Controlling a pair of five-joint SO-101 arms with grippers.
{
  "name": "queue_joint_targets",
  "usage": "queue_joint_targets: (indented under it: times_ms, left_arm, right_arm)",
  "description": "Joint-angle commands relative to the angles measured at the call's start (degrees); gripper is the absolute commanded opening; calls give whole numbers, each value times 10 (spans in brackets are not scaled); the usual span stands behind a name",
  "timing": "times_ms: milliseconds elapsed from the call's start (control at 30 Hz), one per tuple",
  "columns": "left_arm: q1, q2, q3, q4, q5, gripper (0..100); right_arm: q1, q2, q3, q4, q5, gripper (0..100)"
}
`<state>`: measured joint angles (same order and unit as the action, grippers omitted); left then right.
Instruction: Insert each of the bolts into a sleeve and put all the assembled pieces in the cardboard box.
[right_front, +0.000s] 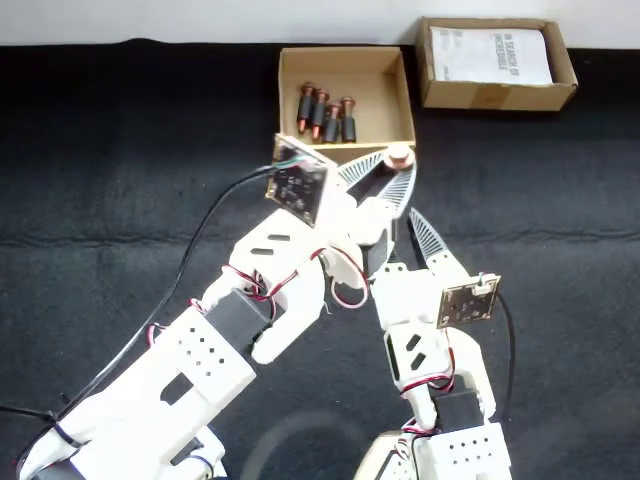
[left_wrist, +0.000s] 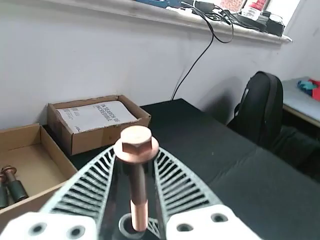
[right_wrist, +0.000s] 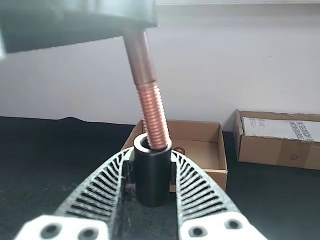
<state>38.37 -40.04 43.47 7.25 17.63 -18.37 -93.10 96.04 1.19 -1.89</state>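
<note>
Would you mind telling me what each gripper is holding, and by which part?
The left gripper holds a bolt by its shank, below the head; the right gripper holds a black sleeve by its sides.

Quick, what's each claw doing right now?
Left claw: shut on the bolt.
Right claw: shut on the sleeve.

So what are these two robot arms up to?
They are fitting a bolt into a sleeve. The left gripper holds a copper-coloured bolt just below its head, and the right gripper holds a black sleeve. The bolt's threaded tip sits just inside the sleeve's mouth, with most of it not yet in. Four assembled pieces already lie in the cardboard box beyond the arms.
</note>
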Motion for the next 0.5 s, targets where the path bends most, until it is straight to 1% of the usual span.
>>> queue_joint_targets:
  times_ms: [0,300,467]
  left_arm:
    - [-16,-3,-2,3,8,9]
    - [-15,-3,3,5,7,9]
    - [37,-3,42,23,7,9]
  right_arm:
    - [-3,-7,75,0,-5,8]
    - [-3,-7,75,0,-5,8]
    - [-3,-7,75,0,-5,8]
